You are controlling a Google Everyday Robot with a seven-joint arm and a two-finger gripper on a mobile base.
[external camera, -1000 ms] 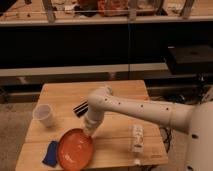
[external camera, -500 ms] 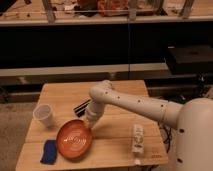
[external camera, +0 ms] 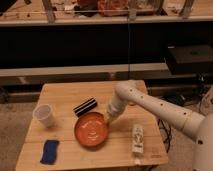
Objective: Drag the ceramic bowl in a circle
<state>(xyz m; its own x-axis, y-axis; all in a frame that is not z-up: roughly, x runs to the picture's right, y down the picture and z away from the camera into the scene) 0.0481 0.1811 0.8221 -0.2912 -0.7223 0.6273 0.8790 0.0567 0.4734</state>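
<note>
The ceramic bowl (external camera: 92,131), glossy orange-red with faint inner rings, sits mid-table (external camera: 65,95). The gripper (external camera: 107,120) presses at its right rim; I cannot tell its grip.

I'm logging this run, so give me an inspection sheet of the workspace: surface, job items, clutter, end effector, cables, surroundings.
Surface: wooden table, light top.
Job's things: ceramic bowl, orange-red, upright, centre front.
Clutter: white plastic cup at left; blue cloth front left; black ribbed block behind the bowl; white bottle lying at right.
Grippers: end effector at the bowl's right rim.
Cables: dark cable beside the table's right edge.
Surroundings: dark shelving behind.
</note>
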